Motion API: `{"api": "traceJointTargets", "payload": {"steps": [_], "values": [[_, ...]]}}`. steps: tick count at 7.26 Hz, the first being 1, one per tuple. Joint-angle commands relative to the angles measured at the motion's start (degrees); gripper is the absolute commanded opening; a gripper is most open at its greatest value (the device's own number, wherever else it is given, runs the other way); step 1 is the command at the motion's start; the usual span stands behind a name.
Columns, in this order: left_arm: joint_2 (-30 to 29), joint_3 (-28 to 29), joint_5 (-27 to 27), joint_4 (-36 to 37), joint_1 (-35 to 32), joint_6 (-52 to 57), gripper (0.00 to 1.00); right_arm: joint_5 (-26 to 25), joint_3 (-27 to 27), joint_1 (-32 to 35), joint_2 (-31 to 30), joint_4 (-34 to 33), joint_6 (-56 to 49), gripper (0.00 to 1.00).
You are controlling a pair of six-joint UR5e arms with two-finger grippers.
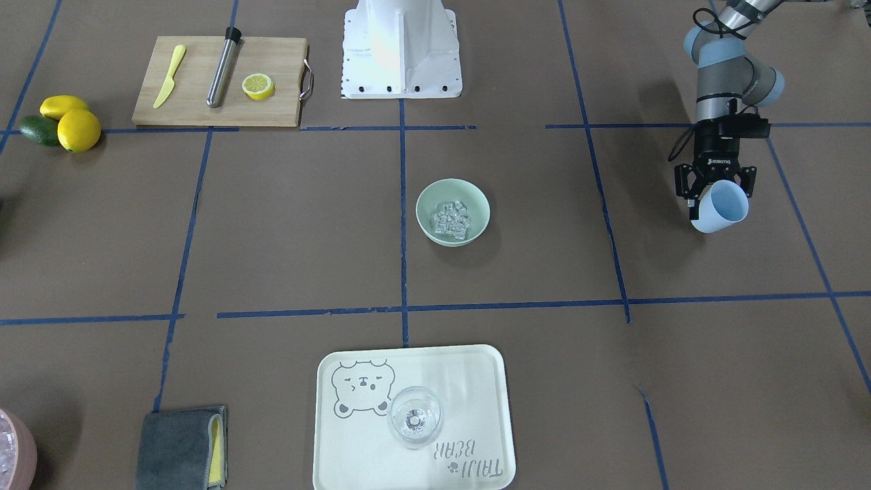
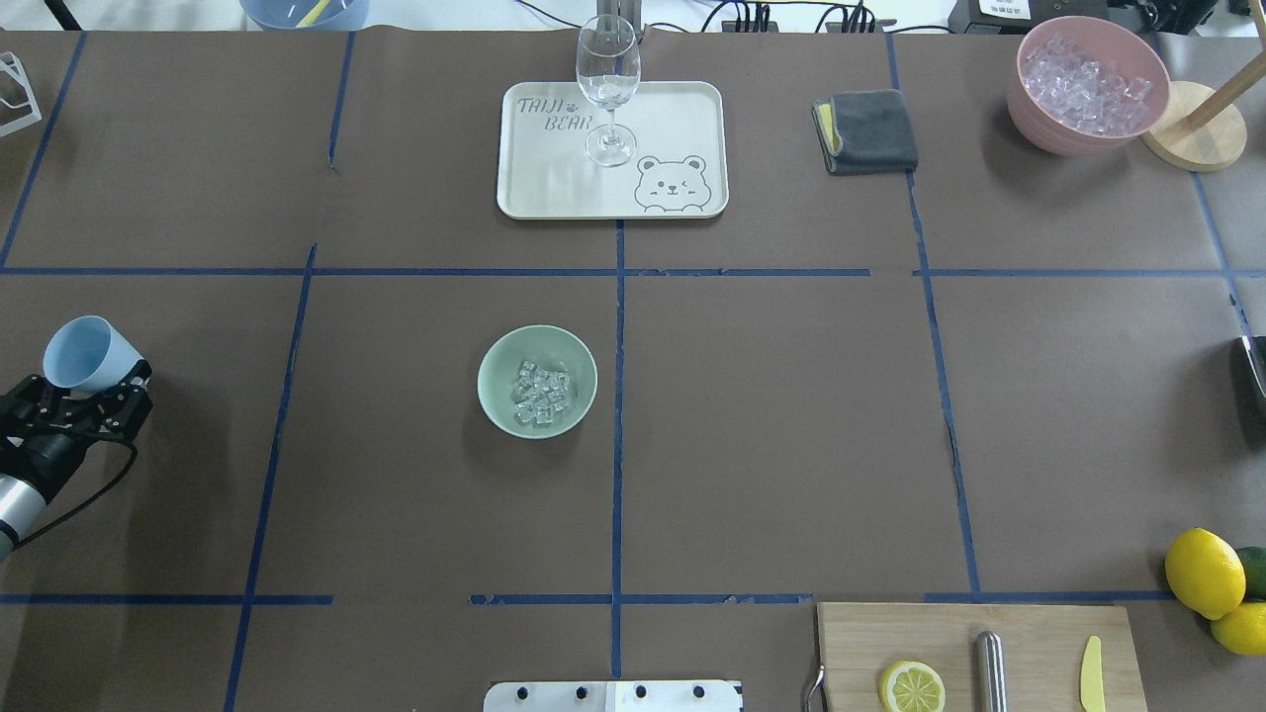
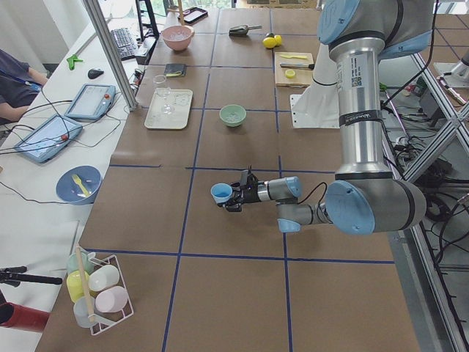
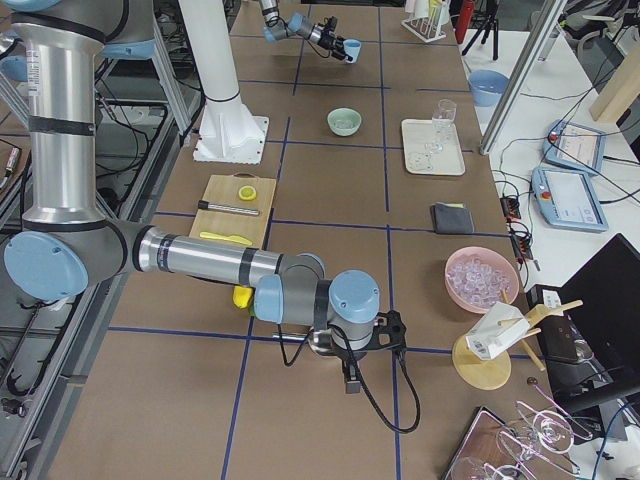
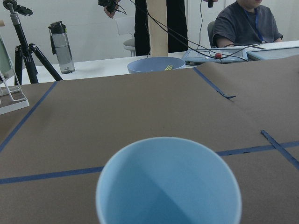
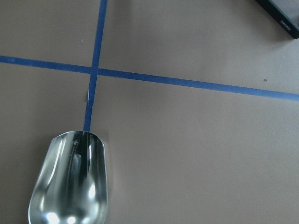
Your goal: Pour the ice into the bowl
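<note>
The left jaws pinch a pale blue, smooth-walled cup [image 1: 722, 206], tapered with a round mouth. It is tipped nearly onto its side above the tabletop [image 2: 791, 445], its mouth pointing back toward the wrist. The left wrist view shows its matte inside bare.

The ice [image 1: 452, 219], a small heap of clear, glassy cubes, lies in the round, pale mint-green bowl [image 1: 476, 204] with a glossy inside. That bowl stands well apart from the left jaws, off to their right near the middle of the tabletop.

I cannot tell whether the right jaws are spread or pressed together. Just ahead of them, the right wrist view shows a mirror-bright metal scoop [image 6: 70, 182] with a rounded trough.

The tabletop is matte brown paper, ruled into rectangles by blue tape. Far from both jaws, on its far side, lies a cream rectangular tray [image 2: 554, 188] with rounded corners and a printed bear. On it stands 1 clear stemmed wine glass [image 2: 607, 79]. Near the tray are a folded grey cloth [image 2: 870, 132] and a pink bowl [image 2: 1048, 133] heaped with ice pieces.

A wooden cutting board [image 2: 1029, 633] at the near edge carries a lemon half [image 2: 912, 687], a steel rod [image 2: 989, 672] and a yellow knife [image 2: 1091, 687].

Beyond the tabletop stands a white desk [image 5: 93, 70]. By it are a seated person in a dark grey shirt [image 5: 247, 23], a black tripod [image 5: 23, 42] and a bottle [image 5: 60, 46].
</note>
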Motion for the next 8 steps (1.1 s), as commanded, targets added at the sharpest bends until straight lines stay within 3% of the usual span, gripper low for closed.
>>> {"api": "traceJointTargets", "payload": {"steps": [1, 2, 3, 4, 5, 8], "values": [[0.0, 0.3, 0.3, -0.1, 2.1, -0.3, 0.0, -0.1, -0.1, 0.0, 0.1, 0.0, 0.0, 1.0], [0.0, 0.3, 0.3, -0.1, 2.4, -0.3, 0.05, -0.1, -0.1, 0.0, 0.1, 0.0, 0.0, 1.0], [0.0, 0.2, 0.2, -0.1, 2.4, -0.3, 0.38, -0.1, -0.1, 0.0, 0.1, -0.1, 0.0, 1.0], [0.0, 0.2, 0.3, -0.2, 2.4, -0.4, 0.82, -0.1, -0.1, 0.0, 0.1, 0.0, 0.1, 1.0], [0.0, 0.1, 1.3, -0.3, 2.4, -0.4, 1.0, -0.1, -0.1, 0.0, 0.2, 0.0, 0.1, 1.0], [0.1, -0.4, 7.6, -2.6, 2.4, -0.3, 1.0, -0.1, -0.1, 0.0, 0.3, 0.0, 0.1, 1.0]]}}
